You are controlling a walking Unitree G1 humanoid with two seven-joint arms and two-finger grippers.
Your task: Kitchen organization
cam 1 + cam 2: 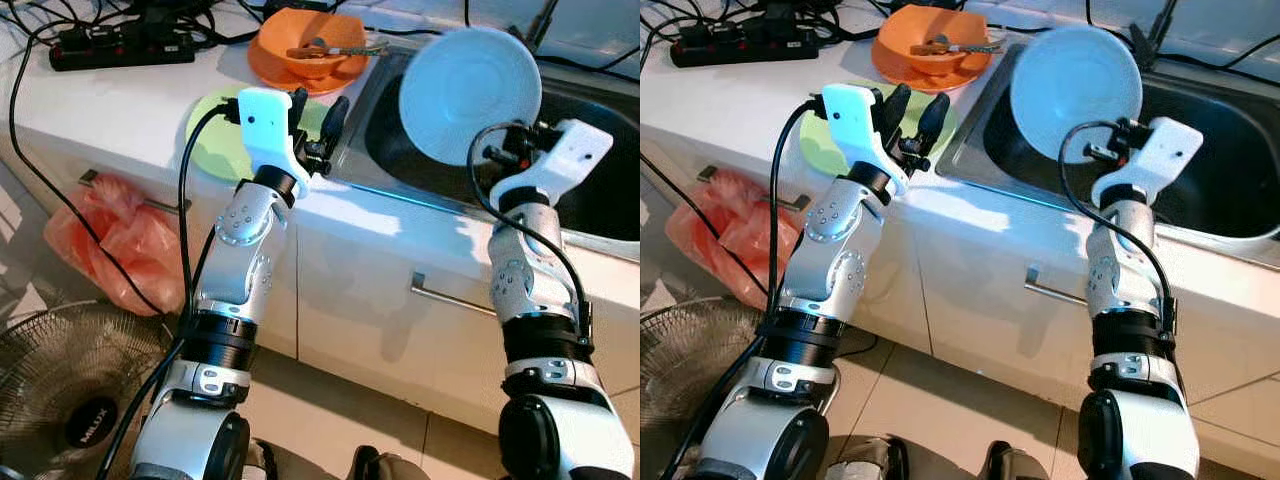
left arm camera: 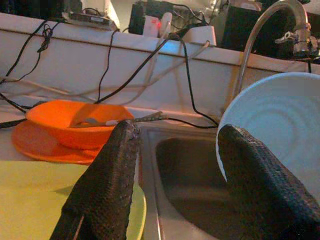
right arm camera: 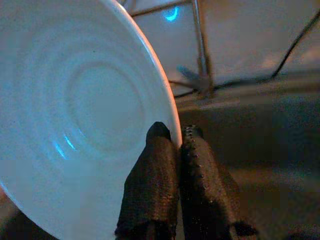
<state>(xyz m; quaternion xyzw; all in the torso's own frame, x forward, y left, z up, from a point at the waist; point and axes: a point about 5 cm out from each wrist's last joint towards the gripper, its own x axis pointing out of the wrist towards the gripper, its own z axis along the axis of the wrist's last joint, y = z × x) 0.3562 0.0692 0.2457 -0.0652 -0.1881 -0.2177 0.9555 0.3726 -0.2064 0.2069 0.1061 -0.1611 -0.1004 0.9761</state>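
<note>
Left eye view: right fingers pinch tilted blue plate over sink; left fingers spread

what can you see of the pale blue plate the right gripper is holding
The pale blue plate is round and glossy, with faint concentric rings on its face, plastic or ceramic by its look. It is tilted almost on edge above the steel sink. The right gripper pinches its rim between closed fingers; nothing else touches it.
</note>
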